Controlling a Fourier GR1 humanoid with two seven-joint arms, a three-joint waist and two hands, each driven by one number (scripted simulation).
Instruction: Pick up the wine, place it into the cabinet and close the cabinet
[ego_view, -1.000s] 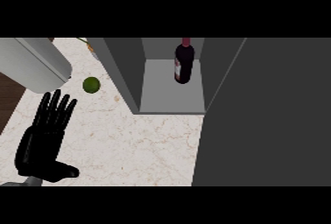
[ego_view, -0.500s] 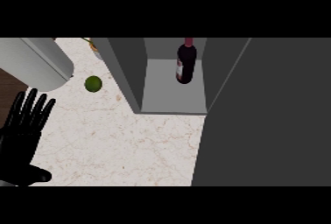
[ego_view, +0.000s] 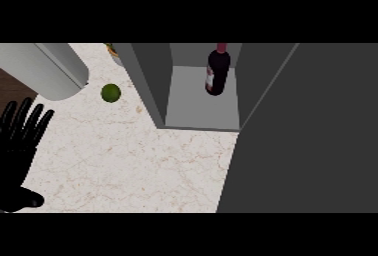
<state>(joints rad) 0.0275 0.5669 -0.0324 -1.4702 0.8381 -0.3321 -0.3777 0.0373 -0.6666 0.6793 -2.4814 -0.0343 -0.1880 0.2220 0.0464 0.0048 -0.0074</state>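
the wine stands upright inside the cabinet, toward its back, at about 12 o'clock in the head view, with no hand on it. so the placing looks done and the step in hand is closing. the cabinet door hangs open as a wide dark panel from 3 to 5 o'clock of the bottle, covering the right side of the view. the next move, as i judge it, calls for a hand to get behind that panel's free edge and swing it toward the opening, clear of the bottle. the right hand is out of view, so i cannot tell how ready it is.

at 8 o'clock of the wine a lime lies on the counter, just beside a grey appliance. the left hand rests at the view's 8 o'clock edge, fingers straight and spread, holding nothing.

against the earlier frames, that hand has slid out toward 9 o'clock, now partly cut by the edge; the wine, the lime and the door sit as they did.
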